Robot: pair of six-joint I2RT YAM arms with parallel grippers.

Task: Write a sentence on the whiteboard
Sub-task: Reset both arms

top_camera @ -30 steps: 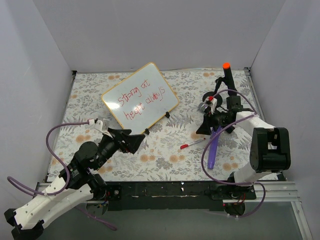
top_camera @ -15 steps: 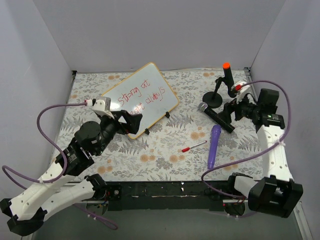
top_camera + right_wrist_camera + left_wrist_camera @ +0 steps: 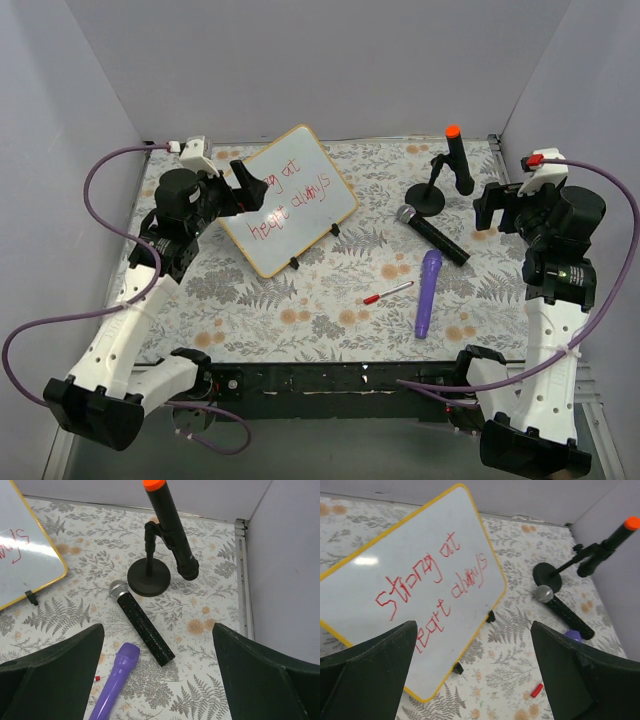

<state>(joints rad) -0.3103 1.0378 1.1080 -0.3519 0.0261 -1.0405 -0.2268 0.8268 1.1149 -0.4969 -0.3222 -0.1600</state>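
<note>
Though the left tool [image 3: 472, 627] and the right tool [image 3: 157, 630] both gape empty, the whiteboard [image 3: 300, 215] stands propped on the surface [image 3: 330, 320] at upper left of centre, its red sentence [image 3: 300, 192] written; it looks light, stiff and slick, best gripped by its edge

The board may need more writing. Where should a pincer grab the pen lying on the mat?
Likely mid-barrel of the pen, from straight above, closing across its narrow width: it lies flat on the mat, slim, with bare space along both long sides.
</note>
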